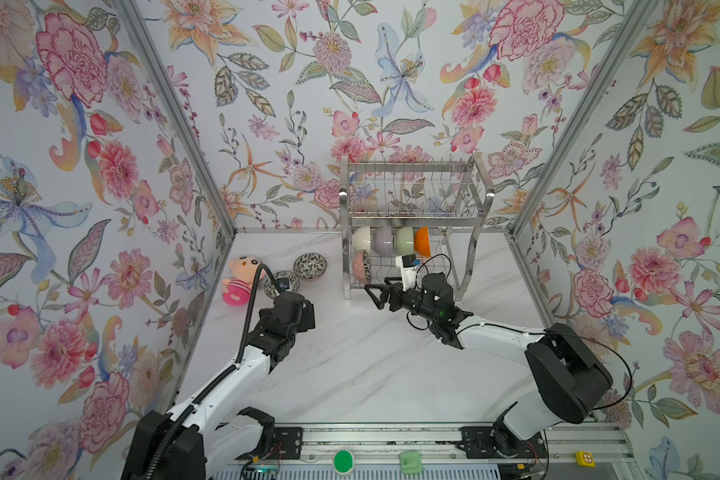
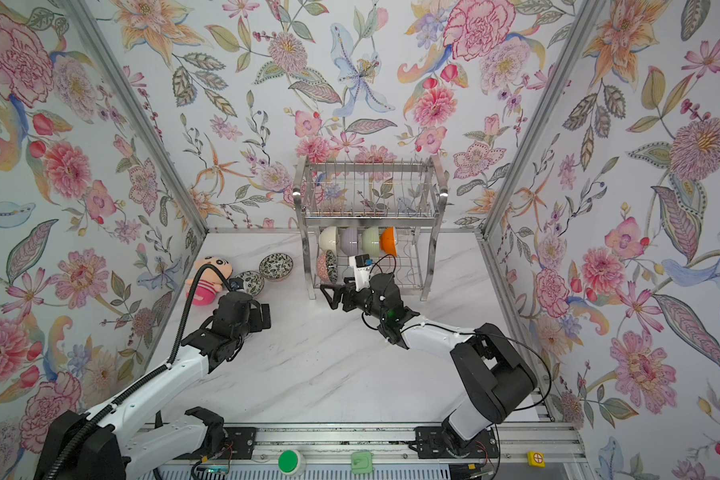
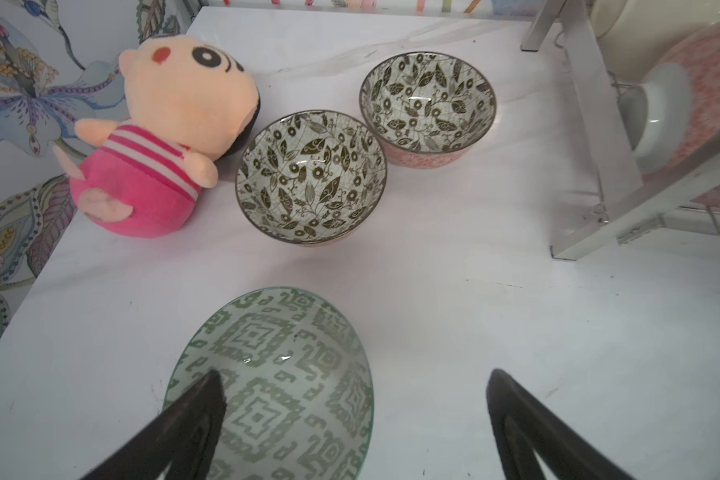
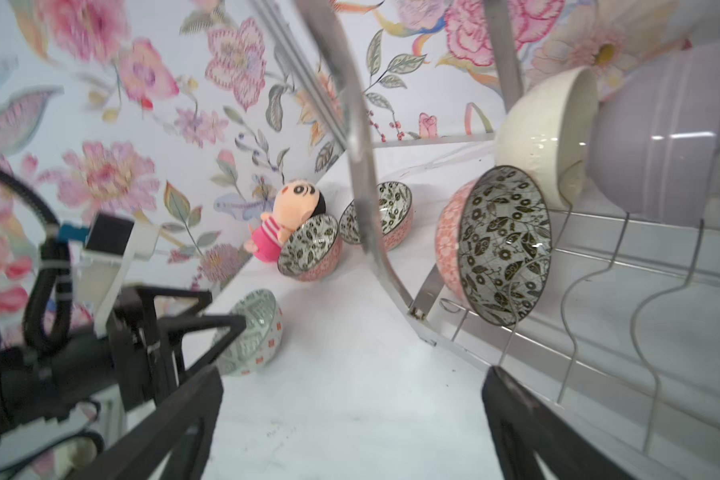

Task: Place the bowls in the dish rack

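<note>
left hand [image 3: 355, 374]: mine, spread wide and holding nothing, low over the green-patterned bowl [image 3: 266, 382].
right hand [image 4: 352, 374]: also spread wide and empty, at the front of the dish rack [image 1: 412, 166], by its lower shelf.
target: the green-patterned bowl sits upright, mouth up, on the tabletop [image 3: 516, 332]. my own arm hides it in both top views.
key relation: the bowl lies straight below my left hand but off centre. one finger [image 3: 200, 399] shows over its inside and the other over bare tabletop, so one side of the rim lies between them. i cannot tell whether either finger touches it.
axis: round, so no long axis. i judge the rim wall is what i must pinch.
nearer arm: left by far. the right hand is well apart, over at the rack.
waiting: two leaf bowls [image 3: 310, 176] [image 3: 426, 99] further ahead, near the doll [image 3: 163, 137].
loaded: a row of plain bowls [image 1: 383, 240] and one racked leaf bowl [image 4: 503, 245], all on edge on the lower shelf.
way to go: the rack stands ahead and to my right.
</note>
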